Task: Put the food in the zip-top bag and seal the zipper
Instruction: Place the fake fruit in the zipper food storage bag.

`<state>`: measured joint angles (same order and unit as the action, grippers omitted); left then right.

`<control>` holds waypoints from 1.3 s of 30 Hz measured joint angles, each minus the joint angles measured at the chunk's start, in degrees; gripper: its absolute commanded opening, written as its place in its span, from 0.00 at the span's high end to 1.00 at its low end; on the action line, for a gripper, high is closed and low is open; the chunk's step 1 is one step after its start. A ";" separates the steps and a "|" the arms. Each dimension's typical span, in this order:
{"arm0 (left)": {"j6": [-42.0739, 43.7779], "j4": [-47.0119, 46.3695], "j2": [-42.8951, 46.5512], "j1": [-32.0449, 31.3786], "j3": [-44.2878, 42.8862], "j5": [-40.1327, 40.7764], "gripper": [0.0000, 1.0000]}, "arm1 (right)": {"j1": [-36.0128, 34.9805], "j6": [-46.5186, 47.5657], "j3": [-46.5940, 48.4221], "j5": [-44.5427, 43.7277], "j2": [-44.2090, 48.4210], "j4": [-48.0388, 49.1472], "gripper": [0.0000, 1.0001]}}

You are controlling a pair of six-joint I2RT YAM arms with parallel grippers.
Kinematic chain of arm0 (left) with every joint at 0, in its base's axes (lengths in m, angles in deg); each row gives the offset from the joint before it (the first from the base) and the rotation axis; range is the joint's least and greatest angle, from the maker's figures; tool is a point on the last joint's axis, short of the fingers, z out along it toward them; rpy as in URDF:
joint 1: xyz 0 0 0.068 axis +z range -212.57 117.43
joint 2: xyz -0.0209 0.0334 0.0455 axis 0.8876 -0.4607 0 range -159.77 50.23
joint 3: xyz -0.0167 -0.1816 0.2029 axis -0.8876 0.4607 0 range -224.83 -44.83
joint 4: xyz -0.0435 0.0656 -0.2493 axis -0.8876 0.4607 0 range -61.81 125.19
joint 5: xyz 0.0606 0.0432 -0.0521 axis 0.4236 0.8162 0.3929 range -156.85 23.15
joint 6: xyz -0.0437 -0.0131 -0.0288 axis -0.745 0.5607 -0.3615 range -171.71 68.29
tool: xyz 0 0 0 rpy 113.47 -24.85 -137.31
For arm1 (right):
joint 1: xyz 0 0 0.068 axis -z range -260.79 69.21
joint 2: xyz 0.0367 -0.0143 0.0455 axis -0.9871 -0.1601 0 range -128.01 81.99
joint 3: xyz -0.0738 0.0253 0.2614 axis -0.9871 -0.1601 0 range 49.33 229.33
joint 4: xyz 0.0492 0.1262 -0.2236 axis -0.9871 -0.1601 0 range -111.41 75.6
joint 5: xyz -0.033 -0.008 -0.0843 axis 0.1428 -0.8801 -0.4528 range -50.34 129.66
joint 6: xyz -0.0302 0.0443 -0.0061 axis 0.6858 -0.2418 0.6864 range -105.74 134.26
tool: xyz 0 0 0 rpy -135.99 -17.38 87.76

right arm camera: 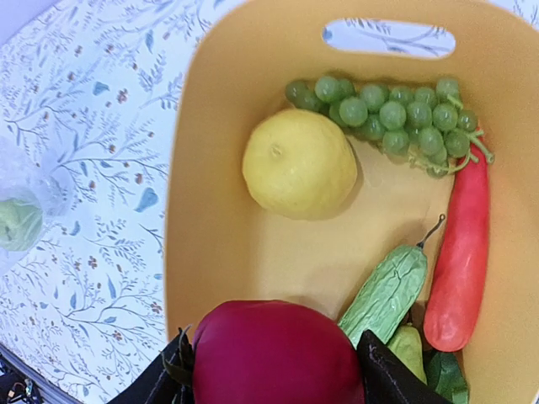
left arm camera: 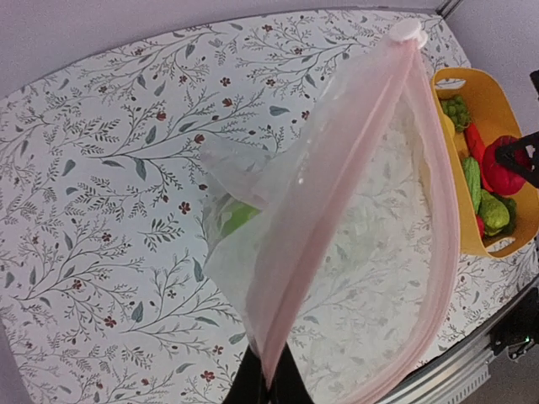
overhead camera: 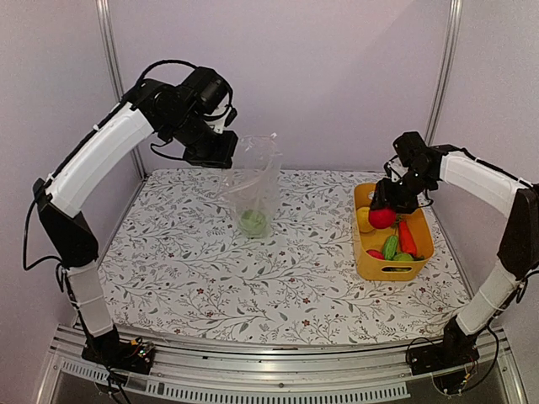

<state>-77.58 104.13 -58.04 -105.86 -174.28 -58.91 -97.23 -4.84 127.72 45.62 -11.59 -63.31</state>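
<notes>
The clear zip-top bag (overhead camera: 253, 181) hangs upright at mid table, one green round piece (overhead camera: 252, 221) in its bottom. My left gripper (overhead camera: 226, 157) is shut on the bag's mouth edge; in the left wrist view its black fingertips (left arm camera: 268, 383) pinch the pinkish zipper (left arm camera: 337, 168), and the mouth gapes open to the right. At the right, my right gripper (overhead camera: 383, 212) sits in the yellow basket (overhead camera: 364, 265), its fingers (right arm camera: 396, 379) pressed against both sides of a round red piece of food. Lemon (right arm camera: 299, 164), grape bunch (right arm camera: 387, 109), red pepper and cucumber (right arm camera: 387, 295) lie in the basket.
A white slider tab (left arm camera: 408, 31) sits at the far end of the zipper. The floral tablecloth (overhead camera: 210, 269) covers the table. Metal frame posts (overhead camera: 108, 50) stand at the back corners, and a rail (overhead camera: 278, 370) runs along the near edge.
</notes>
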 measured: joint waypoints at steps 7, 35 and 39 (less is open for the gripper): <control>0.39 -0.94 -1.44 -0.83 -0.72 -4.22 1.00 | -0.17 0.72 7.98 1.84 5.16 -1.11 0.57; -6.56 -11.47 -8.55 -5.20 -1.75 -16.00 1.00 | -20.61 -13.38 13.46 16.90 4.52 20.94 0.60; -7.39 -12.20 -8.07 -5.20 -1.79 -16.57 1.00 | -21.86 -14.21 13.46 16.59 2.38 22.47 0.59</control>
<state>-84.97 91.94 -66.11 -111.06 -176.07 -75.48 -119.09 -19.04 141.19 62.21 -9.20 -40.84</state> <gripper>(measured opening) 0.005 0.591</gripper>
